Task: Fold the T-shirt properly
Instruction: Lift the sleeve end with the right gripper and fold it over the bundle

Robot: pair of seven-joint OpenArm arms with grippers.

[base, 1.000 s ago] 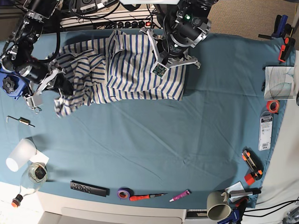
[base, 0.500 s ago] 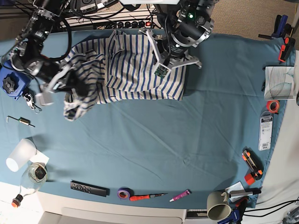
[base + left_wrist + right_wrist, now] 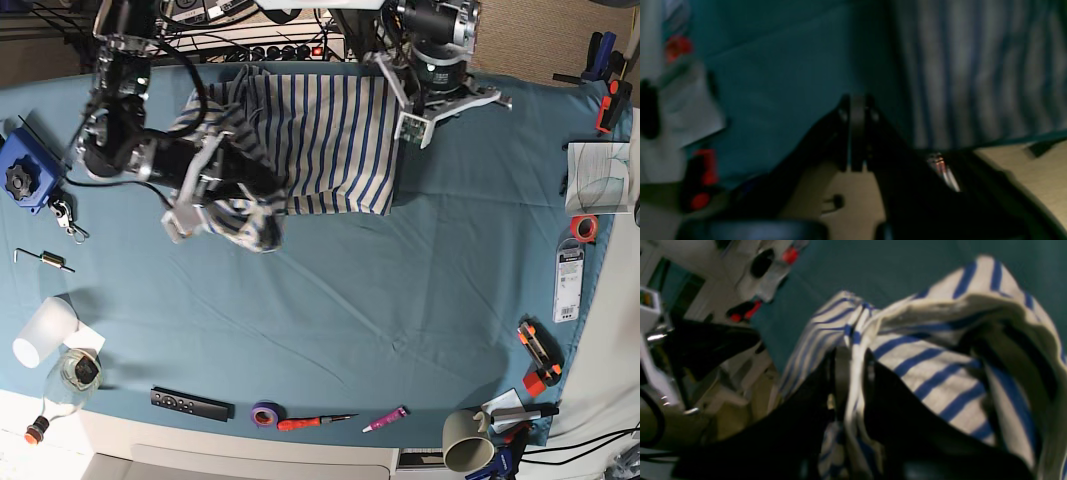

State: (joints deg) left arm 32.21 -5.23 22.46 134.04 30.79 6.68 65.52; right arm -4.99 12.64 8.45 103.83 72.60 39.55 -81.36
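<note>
The T-shirt, white with thin blue stripes, lies at the back middle of the teal table cover. Its left part is bunched up and lifted over its body. My right gripper is shut on that bunch. In the right wrist view a fold of striped T-shirt is pinched in my right gripper. My left gripper hovers at the shirt's back right edge. The left wrist view shows my left gripper shut with nothing in it, over bare cover just beside the T-shirt.
Along the front edge lie a remote, a purple tape roll, a red screwdriver, a pink marker and a mug. A white cup, a bottle and a blue block sit left; papers and clamps right.
My right arm has swept the bunched cloth rightward and up over the shirt's body. My left arm has moved right, off the shirt to its right edge.
</note>
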